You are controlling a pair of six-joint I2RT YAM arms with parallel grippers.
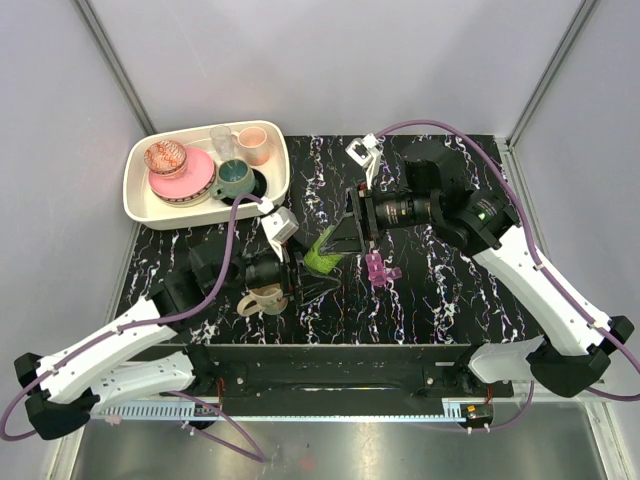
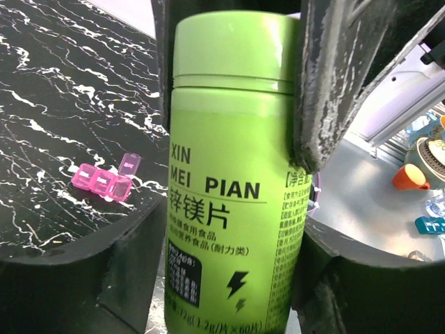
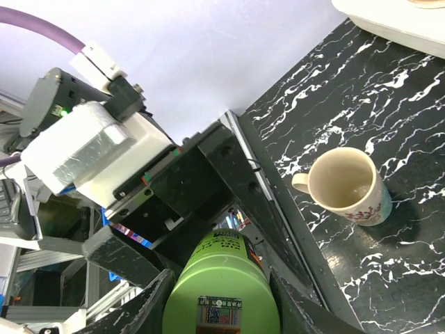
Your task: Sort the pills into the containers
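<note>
A lime-green bottle (image 1: 325,250) with Chinese lettering hangs tilted above the black tabletop, between both arms. My left gripper (image 1: 305,275) is closing on its lower body (image 2: 233,174), with a black finger on each side. My right gripper (image 1: 347,235) is shut on the cap end (image 3: 222,278), and its fingers (image 2: 348,83) flank the cap in the left wrist view. The magenta pill box (image 1: 378,268) lies on the table just right of the bottle with one lid standing open (image 2: 104,182). No pills show in any view.
A beige mug (image 1: 262,298) stands upright beside my left wrist, and its inside (image 3: 345,184) looks empty. A white tray (image 1: 135,200) at the back left holds a pink bowl, a teal cup and a pink cup.
</note>
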